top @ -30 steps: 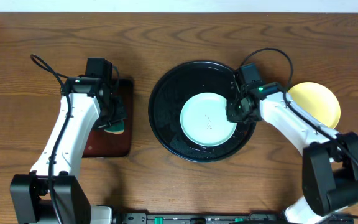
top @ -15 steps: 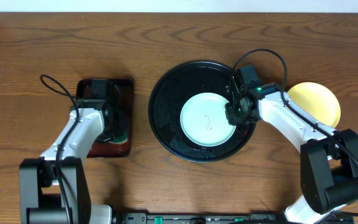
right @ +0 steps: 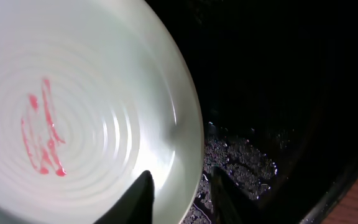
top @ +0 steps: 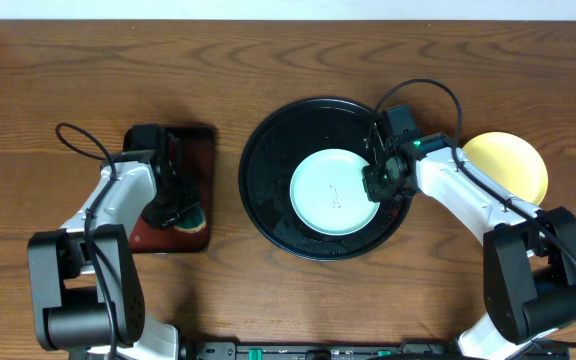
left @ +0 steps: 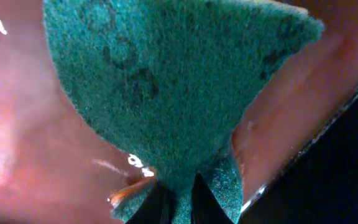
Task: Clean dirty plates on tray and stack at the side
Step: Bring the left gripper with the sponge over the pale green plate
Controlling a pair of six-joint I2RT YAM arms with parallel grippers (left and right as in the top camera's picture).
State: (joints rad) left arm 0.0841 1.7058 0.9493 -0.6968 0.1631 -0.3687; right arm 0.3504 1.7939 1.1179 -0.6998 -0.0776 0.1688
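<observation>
The black tray (top: 268, 215) lies mid-table. One mint-blue plate (top: 335, 192) with red smears lies in it; it also shows in the right wrist view (right: 73, 112). My right gripper (top: 378, 185) straddles this plate's right rim (right: 182, 196), one finger on the plate and one outside, part open around the rim. The yellow plate (top: 508, 165) lies on the wood tabletop at the right. A second mint-blue plate is not in view. My left gripper (top: 173, 208) is shut (left: 179, 202) on a green scouring pad (left: 166, 81) low over a red-brown tray.
The rectangular dark red-brown tray (top: 203, 150) lies left of the black tray, under my left gripper. Wet droplets speckle the black tray's floor (right: 241, 162). Bare wood tabletop (top: 268, 70) surrounds both trays.
My left arm has moved down over the red-brown tray, still with the green pad. My right gripper has shifted very slightly at the plate's rim.
</observation>
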